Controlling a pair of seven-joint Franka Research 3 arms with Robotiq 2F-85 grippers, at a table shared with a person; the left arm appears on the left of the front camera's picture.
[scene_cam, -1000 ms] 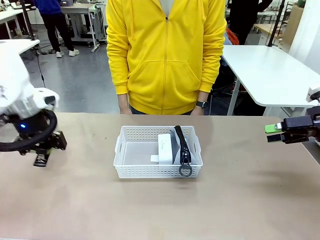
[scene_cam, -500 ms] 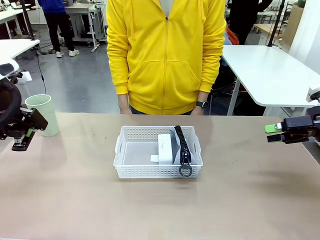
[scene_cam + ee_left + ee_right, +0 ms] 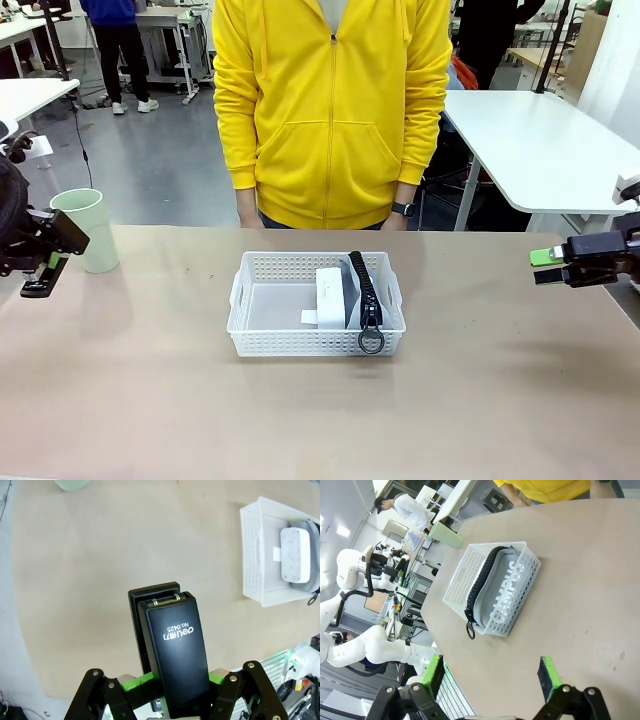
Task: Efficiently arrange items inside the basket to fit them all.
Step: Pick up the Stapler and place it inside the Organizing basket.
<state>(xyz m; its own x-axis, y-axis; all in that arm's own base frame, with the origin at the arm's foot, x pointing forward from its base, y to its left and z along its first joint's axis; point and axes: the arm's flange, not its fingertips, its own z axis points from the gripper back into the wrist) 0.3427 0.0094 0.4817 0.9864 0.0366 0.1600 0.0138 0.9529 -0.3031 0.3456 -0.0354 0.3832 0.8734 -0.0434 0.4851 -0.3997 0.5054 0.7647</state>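
The left pincer (image 3: 175, 692) pinches the small black stapler (image 3: 172, 650) over the tan counter (image 3: 75, 580), while the right pincer (image 3: 491, 674) hangs spread and empty, well apart from the white perforated plastic basket (image 3: 300, 343).

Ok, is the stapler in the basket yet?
Out. The left gripper holds the stapler over bare table, apart from the basket, which holds the pouch and white device.

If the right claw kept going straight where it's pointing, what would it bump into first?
Most likely the basket, at the side where the pouch stands. The open right claw aims at it across bare table. Height is hard to judge, so it might pass over.
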